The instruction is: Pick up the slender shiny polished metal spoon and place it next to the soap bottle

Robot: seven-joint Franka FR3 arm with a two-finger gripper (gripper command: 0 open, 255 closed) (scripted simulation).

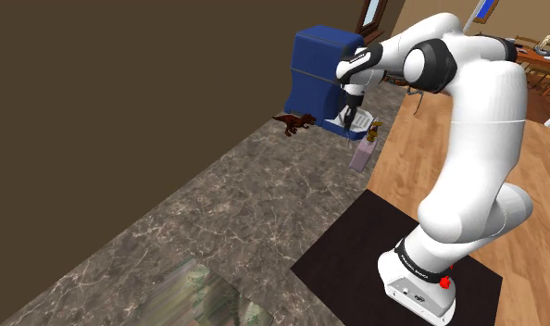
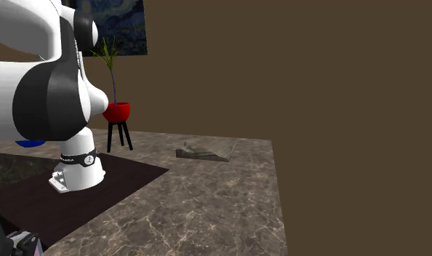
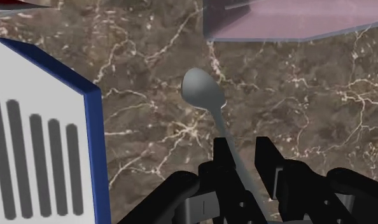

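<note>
- the gripper [image 3: 244, 144] has its two black fingers close together, and they stand on either side of the thin handle of the spoon [image 3: 204, 93], not gripping it.
- the spoon is grey and shiny. its round bowl sticks out past the fingertips, and its handle runs back between them.
- under the spoon is the brown stone counter [image 1: 218, 213] with pale veins. the spoon looks to be lying on the counter, not lifted off it.
- in the shoulder view the gripper [image 1: 355, 113] hangs at the far end of the counter, right in front of the blue box [image 1: 318, 60].
- in the wrist view the blue box [image 3: 48, 127] is close beside the spoon. it shows a white face with dark bars and a blue edge.
- the soap bottle [image 1: 364, 148] is pale pink with a gold top. it stands upright on the counter, just nearer than the gripper and close to it.
- in the wrist view the soap bottle [image 3: 296, 19] is a see-through pink shape just beyond the bowl of the spoon. they do not touch.
- a small brown toy dinosaur [image 1: 294, 120] stands on the counter, on the shoulder view's left of the gripper.
- the white arm rises from a black mat [image 1: 356, 250] at the near right of the counter.
- in the second exterior view a plant in a red pot [image 2: 116, 110] sits on a black stool far behind the arm.
</note>
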